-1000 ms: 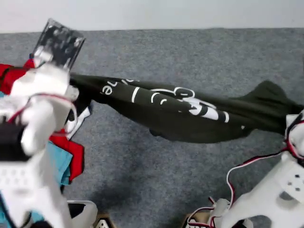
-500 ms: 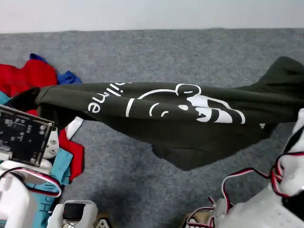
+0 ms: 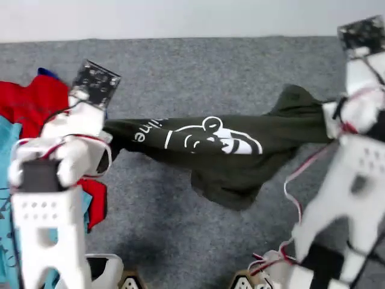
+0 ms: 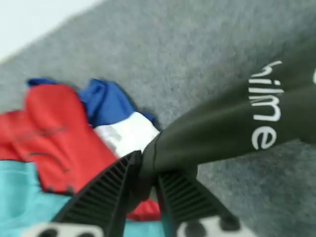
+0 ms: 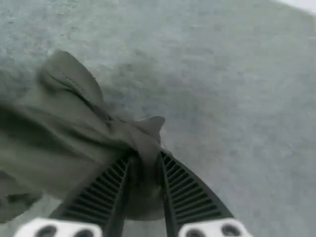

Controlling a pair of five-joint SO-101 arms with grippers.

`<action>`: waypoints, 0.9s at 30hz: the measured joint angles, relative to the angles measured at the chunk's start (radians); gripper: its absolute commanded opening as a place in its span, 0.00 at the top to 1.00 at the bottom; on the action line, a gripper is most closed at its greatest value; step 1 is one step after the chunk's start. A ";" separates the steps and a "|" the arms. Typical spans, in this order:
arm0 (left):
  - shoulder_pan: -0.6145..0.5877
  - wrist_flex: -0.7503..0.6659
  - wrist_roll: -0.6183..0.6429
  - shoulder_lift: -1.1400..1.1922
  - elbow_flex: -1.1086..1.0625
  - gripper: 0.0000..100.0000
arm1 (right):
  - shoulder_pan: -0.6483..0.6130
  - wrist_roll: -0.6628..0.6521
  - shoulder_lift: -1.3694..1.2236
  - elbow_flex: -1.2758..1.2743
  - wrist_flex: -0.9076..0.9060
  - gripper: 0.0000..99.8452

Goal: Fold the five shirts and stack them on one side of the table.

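Heaped at the left edge of the table (image 3: 198,66): red, blue and teal shirts (image 3: 36,99). Just beside, left gripper (image 4: 146,168) pinched tight on one end of the dark shirt (image 3: 240,162), stretched across the middle. Near the right edge, right gripper (image 5: 144,160) clamped on the other end.

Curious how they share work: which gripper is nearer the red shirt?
Left. The left gripper, shut on one end of the dark green shirt, is right beside the red shirt; the right gripper clamps the other end, far from it.
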State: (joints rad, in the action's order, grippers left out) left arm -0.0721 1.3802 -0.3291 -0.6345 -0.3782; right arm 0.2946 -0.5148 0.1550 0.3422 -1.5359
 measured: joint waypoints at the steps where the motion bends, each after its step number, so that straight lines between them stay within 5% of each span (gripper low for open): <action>1: 0.000 -0.057 0.000 0.015 -0.049 1.00 | -0.020 0.005 -0.046 0.000 0.031 0.99; 9: 0.000 -0.488 0.002 0.161 -0.316 1.00 | -0.147 0.011 -0.367 0.000 0.281 0.98; 12: 0.000 -0.589 0.002 0.227 -0.347 0.99 | -0.180 0.012 -0.448 0.000 0.342 0.86; 15: -0.005 -0.618 0.002 0.269 -0.347 0.93 | -0.195 0.014 -0.468 0.000 0.342 0.72; 19: -0.028 -0.624 0.002 0.270 -0.347 0.82 | -0.196 0.037 -0.468 0.086 0.229 0.71; 27: -0.069 -0.500 0.057 0.273 -0.206 0.82 | -0.250 0.040 -0.466 0.345 -0.187 0.72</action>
State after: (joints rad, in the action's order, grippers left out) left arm -0.1412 0.8800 -0.2723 -0.3613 -0.5838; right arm 0.0445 -0.4749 -0.3115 0.6874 -1.7231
